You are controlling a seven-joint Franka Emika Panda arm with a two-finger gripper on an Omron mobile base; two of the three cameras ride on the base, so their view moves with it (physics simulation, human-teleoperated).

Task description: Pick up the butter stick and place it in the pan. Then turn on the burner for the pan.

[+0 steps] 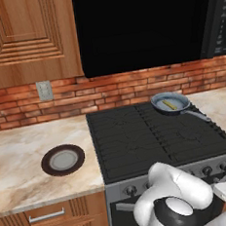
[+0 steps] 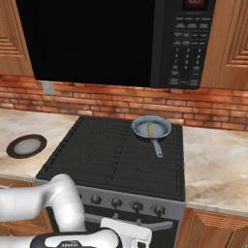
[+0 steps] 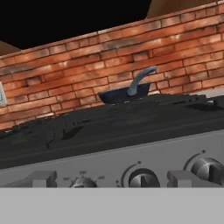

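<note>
The butter stick lies in the pan, back right. Stove knobs face the low hand directly ahead; whether its fingers stand apart cannot be told.

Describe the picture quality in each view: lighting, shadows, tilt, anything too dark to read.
Left base view: even, soft light; the plate casts almost no shadow, and the microwave door above the stove is pure black. Right base view: same flat light, with the butter stick crisp inside the pan. Hand view: low and rolled, so the brick wall slopes; the knobs look coarse.
</note>
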